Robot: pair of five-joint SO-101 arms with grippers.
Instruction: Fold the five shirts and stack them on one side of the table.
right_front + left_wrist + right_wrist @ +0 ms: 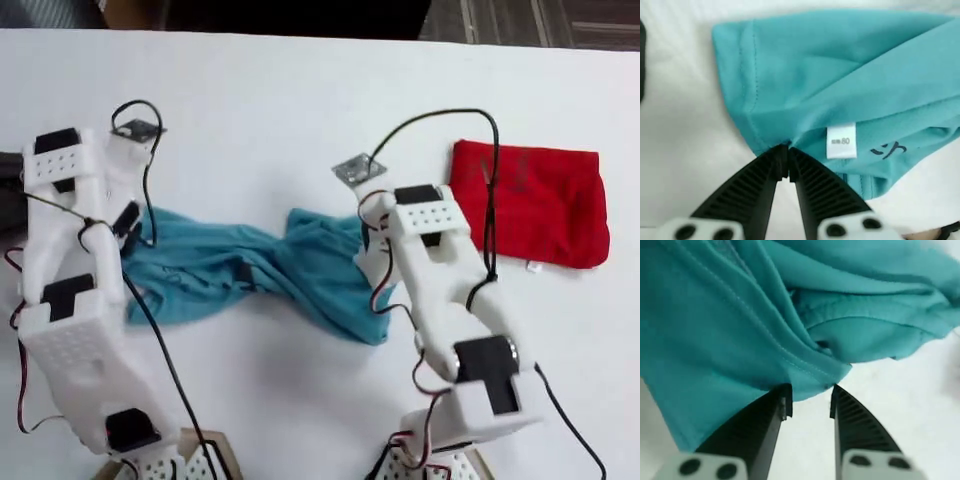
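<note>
- My left end effector (788, 162) has its jaws pinched together on a corner of the teal shirt (840, 75), just beside the small white label (841, 140); I judge this grip is meant to anchor the left end of the garment so it can be pulled flat
- My right end effector (810, 400) stands partly open, with bare counter showing between the tips; a stitched hem of the teal shirt lies right at the tips and touches one of them, but I would not call it clamped
- With one end held and the other only lined up, I judge the step in hand is taking the second corner, so both arms can stretch the cloth before any fold
- The teal shirt lies across the middle of the counter (300, 90) between the two arms, running left to right; it is twisted and bunched at its centre, with a broader spread of cloth on each side
- It looks thin and limp, with many soft folds, so I expect it to sag and slide when lifted by a single edge
- The red shirt (540, 200) lies at the far right of the counter, well apart from the teal one, as a flat, tidy rectangle; I take that as the start of the stack, which is why it lies off to one side
</note>
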